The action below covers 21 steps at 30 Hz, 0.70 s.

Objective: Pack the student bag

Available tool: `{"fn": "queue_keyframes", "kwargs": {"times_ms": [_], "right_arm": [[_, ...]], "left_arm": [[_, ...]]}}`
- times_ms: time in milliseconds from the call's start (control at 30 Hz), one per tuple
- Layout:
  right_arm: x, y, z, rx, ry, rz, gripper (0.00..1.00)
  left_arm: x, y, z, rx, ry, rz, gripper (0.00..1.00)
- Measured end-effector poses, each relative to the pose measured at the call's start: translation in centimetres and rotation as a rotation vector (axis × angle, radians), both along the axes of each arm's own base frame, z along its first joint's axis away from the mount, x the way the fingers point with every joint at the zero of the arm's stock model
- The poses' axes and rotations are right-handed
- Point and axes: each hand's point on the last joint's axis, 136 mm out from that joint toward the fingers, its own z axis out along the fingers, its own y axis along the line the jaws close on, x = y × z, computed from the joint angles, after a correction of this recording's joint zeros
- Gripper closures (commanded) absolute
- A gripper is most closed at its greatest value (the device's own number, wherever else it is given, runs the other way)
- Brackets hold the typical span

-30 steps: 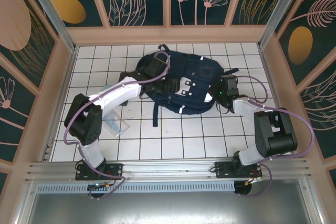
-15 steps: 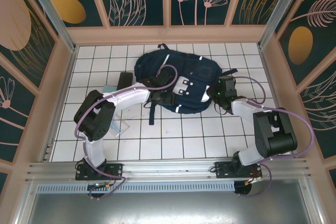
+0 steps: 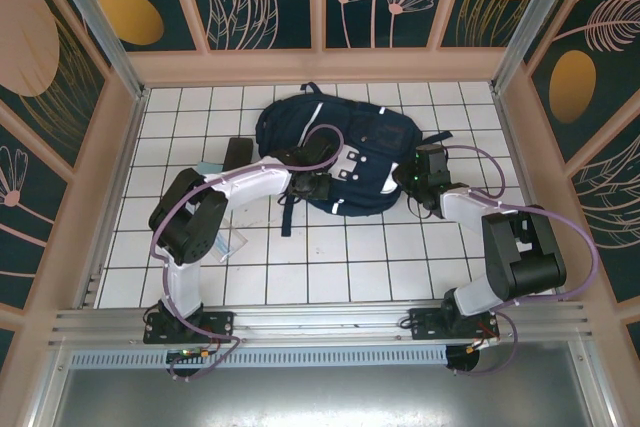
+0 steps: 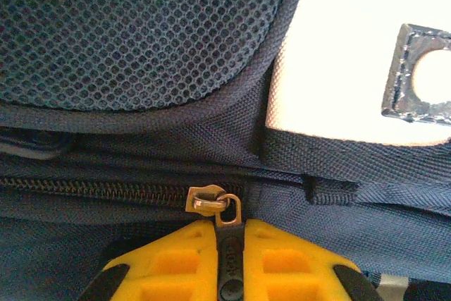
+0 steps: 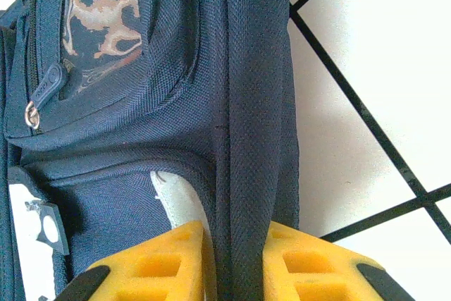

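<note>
1. Backpack: the student bag lies flat on the white tiled table, toward the far middle. Its pale front patches face up and a strap trails toward the near side.
2. The left gripper is at the bag's near edge. In the left wrist view its yellow fingers are pressed together on the dark zipper pull. The pull hangs from a brass-coloured slider, with zip teeth showing to the slider's left.
3. Beyond that slider sit a panel of dark mesh padding and a pale patch.
4. The right gripper is at the bag's right side. In the right wrist view its fingers are closed on a fold of the navy fabric, pinching it between the pads.
5. A dark flat object lies just left of the bag.
6. A clear plastic item lies nearer, beside the left arm.
</note>
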Motion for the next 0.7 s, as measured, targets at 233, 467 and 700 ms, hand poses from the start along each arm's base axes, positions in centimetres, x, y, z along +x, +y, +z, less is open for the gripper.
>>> {"fn": "queue_keyframes", "kwargs": {"times_ms": [233, 467, 700], "right_arm": [[-0.01, 0.01, -0.02, 0.0, 0.0, 0.0, 0.77], [0.01, -0.02, 0.0, -0.002, 0.0, -0.001, 0.77], [0.01, -0.04, 0.01, -0.003, -0.001, -0.001, 0.77]], "left_arm": [[-0.01, 0.63, -0.16, 0.035, -0.005, 0.001, 0.6], [-0.23, -0.04, -0.45, 0.007, 0.012, -0.014, 0.81], [-0.18, 0.04, -0.62, 0.019, 0.016, -0.014, 0.85]]}}
